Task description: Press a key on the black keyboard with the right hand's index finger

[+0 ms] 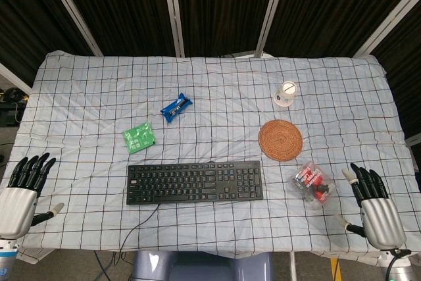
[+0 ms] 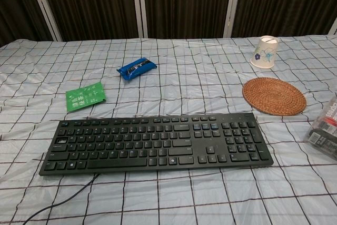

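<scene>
The black keyboard [image 1: 195, 182] [image 2: 156, 142] lies flat near the front middle of the checked cloth, its cable running off the front edge. My right hand [image 1: 373, 206] hovers at the front right corner, well to the right of the keyboard, fingers spread and holding nothing. My left hand [image 1: 21, 193] hangs at the front left corner, also with spread fingers and nothing in it. Neither hand shows in the chest view.
A clear plastic box [image 1: 314, 184] [image 2: 325, 128] with red items sits between the keyboard and my right hand. Behind it lie a woven coaster [image 1: 280, 139] [image 2: 274, 96] and an upturned paper cup [image 1: 285, 93] [image 2: 264, 51]. A green packet [image 1: 138, 137] and a blue wrapper [image 1: 175, 107] lie behind the keyboard.
</scene>
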`<control>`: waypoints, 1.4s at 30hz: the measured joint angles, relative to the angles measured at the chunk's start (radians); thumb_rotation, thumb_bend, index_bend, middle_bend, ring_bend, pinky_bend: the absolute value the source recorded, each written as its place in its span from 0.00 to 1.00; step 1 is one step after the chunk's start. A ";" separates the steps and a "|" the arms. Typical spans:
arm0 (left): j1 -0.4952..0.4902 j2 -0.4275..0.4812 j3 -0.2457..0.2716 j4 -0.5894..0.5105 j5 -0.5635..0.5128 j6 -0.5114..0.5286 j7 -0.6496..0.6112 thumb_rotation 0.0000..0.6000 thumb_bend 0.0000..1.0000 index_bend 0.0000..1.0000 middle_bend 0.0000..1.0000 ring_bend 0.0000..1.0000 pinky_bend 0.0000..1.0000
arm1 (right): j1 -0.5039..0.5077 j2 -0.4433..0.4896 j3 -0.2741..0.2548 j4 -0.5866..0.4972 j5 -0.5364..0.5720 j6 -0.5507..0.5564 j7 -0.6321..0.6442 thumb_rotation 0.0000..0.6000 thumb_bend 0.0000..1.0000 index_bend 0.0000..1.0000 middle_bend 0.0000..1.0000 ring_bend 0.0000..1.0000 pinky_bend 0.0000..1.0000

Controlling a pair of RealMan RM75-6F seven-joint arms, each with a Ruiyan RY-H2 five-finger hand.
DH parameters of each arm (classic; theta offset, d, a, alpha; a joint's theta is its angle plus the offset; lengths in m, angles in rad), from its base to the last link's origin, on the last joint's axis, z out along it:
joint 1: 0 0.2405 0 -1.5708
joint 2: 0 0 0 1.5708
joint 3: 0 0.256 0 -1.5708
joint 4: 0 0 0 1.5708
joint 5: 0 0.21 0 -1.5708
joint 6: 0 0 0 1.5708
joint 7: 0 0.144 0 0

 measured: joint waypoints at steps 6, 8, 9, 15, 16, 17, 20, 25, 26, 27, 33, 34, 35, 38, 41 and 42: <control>0.001 -0.002 -0.001 0.001 -0.003 0.002 0.000 1.00 0.04 0.00 0.00 0.00 0.00 | 0.009 0.001 -0.006 -0.012 -0.038 0.001 -0.027 1.00 0.11 0.06 0.15 0.09 0.19; 0.002 -0.002 -0.002 0.001 -0.002 0.006 -0.002 1.00 0.04 0.00 0.00 0.00 0.00 | 0.015 0.003 -0.008 -0.034 -0.051 -0.005 -0.032 1.00 0.11 0.06 0.36 0.32 0.39; 0.003 -0.002 -0.003 0.002 -0.001 0.009 -0.003 1.00 0.04 0.00 0.00 0.00 0.00 | 0.020 0.004 -0.010 -0.046 -0.058 -0.009 -0.033 1.00 0.11 0.06 0.44 0.39 0.45; 0.004 0.000 -0.007 0.004 -0.001 0.018 -0.015 1.00 0.04 0.00 0.00 0.00 0.00 | 0.088 0.032 -0.019 -0.127 -0.094 -0.118 -0.013 1.00 0.14 0.00 0.77 0.70 0.62; 0.004 0.000 -0.007 0.005 -0.001 0.018 -0.016 1.00 0.04 0.00 0.00 0.00 0.00 | 0.112 0.041 -0.020 -0.138 -0.105 -0.153 -0.003 1.00 0.16 0.00 0.80 0.74 0.64; 0.004 0.000 -0.008 0.006 -0.001 0.018 -0.017 1.00 0.04 0.00 0.00 0.00 0.00 | 0.133 0.047 -0.021 -0.146 -0.114 -0.181 0.005 1.00 0.18 0.00 0.83 0.77 0.67; 0.003 0.001 -0.010 0.007 -0.006 0.017 -0.023 1.00 0.04 0.00 0.00 0.00 0.00 | 0.208 0.058 -0.021 -0.163 -0.154 -0.265 0.029 1.00 0.25 0.00 0.86 0.81 0.69; 0.002 0.002 -0.013 0.008 -0.010 0.015 -0.028 1.00 0.04 0.00 0.00 0.00 0.00 | 0.288 0.052 -0.027 -0.176 -0.189 -0.380 0.025 1.00 0.32 0.00 0.87 0.81 0.69; 0.002 0.002 -0.013 0.008 -0.011 0.014 -0.028 1.00 0.04 0.00 0.00 0.00 0.00 | 0.297 0.049 -0.028 -0.179 -0.191 -0.396 0.021 1.00 0.33 0.00 0.87 0.81 0.69; 0.002 0.002 -0.014 0.007 -0.012 0.014 -0.029 1.00 0.04 0.00 0.00 0.00 0.00 | 0.306 0.045 -0.029 -0.181 -0.192 -0.411 0.015 1.00 0.34 0.01 0.87 0.82 0.69; 0.000 0.002 -0.017 0.008 -0.019 0.011 -0.033 1.00 0.04 0.00 0.00 0.00 0.00 | 0.336 0.013 -0.032 -0.197 -0.156 -0.492 -0.038 1.00 0.37 0.03 0.88 0.83 0.70; 0.000 0.003 -0.017 0.007 -0.019 0.010 -0.033 1.00 0.04 0.00 0.00 0.00 0.00 | 0.340 0.008 -0.033 -0.200 -0.142 -0.507 -0.049 1.00 0.37 0.03 0.88 0.83 0.70; 0.000 0.003 -0.017 0.007 -0.020 0.010 -0.033 1.00 0.04 0.00 0.00 0.00 0.00 | 0.343 0.003 -0.032 -0.202 -0.129 -0.519 -0.058 1.00 0.37 0.03 0.88 0.83 0.70; 0.000 0.003 -0.018 0.006 -0.021 0.010 -0.034 1.00 0.04 0.00 0.00 0.00 0.00 | 0.353 -0.021 -0.030 -0.206 -0.084 -0.553 -0.090 1.00 0.38 0.04 0.88 0.83 0.70; 0.000 0.004 -0.020 0.005 -0.027 0.008 -0.036 1.00 0.04 0.00 0.00 0.00 0.00 | 0.361 -0.055 -0.025 -0.205 -0.048 -0.573 -0.111 1.00 0.38 0.04 0.88 0.83 0.70; -0.001 0.004 -0.021 0.005 -0.029 0.007 -0.037 1.00 0.04 0.00 0.00 0.00 0.00 | 0.363 -0.064 -0.024 -0.204 -0.039 -0.578 -0.118 1.00 0.38 0.04 0.88 0.83 0.70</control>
